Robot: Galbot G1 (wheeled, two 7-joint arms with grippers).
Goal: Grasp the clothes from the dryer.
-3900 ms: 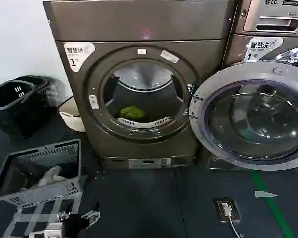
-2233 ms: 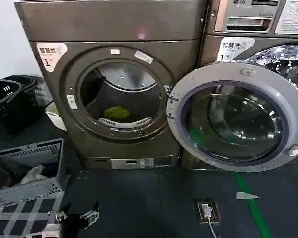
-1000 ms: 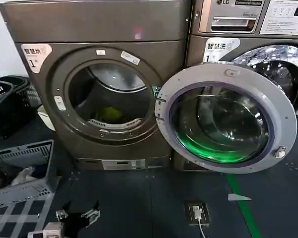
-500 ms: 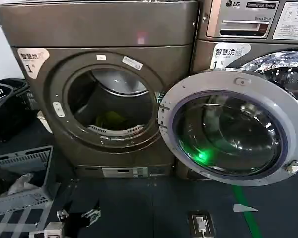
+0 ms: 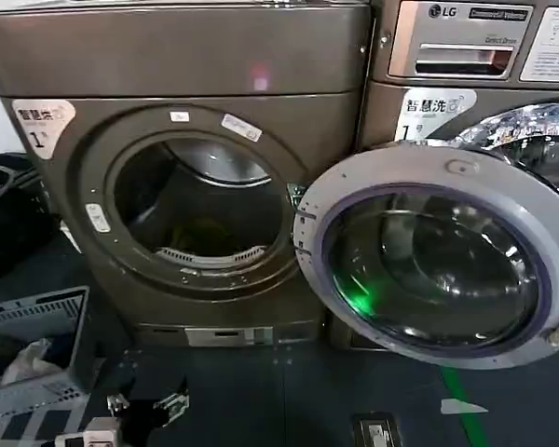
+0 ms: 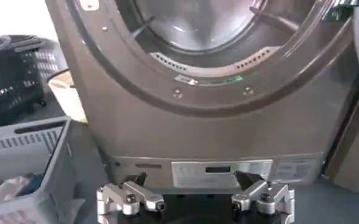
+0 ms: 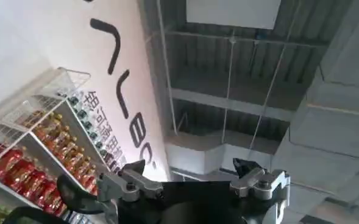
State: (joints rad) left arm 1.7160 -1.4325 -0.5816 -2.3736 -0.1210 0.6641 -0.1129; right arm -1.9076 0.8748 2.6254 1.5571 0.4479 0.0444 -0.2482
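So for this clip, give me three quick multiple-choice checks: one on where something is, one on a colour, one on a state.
1. Where is the left gripper?
A. inside the drum
B. low in front of the dryer, facing its lower panel
C. over the grey basket

2. What colour is the rim of the dryer door?
A. light grey
B. red
C. black

3. How does the dryer door stand?
A. latched shut
B. taken off
C. swung open to the right

Answers:
1 B, the left wrist view shows its open fingers below the porthole, near the panel.
2 A, a pale grey ring surrounds the glass.
3 C, the drum opening is uncovered and the door hangs beside it.
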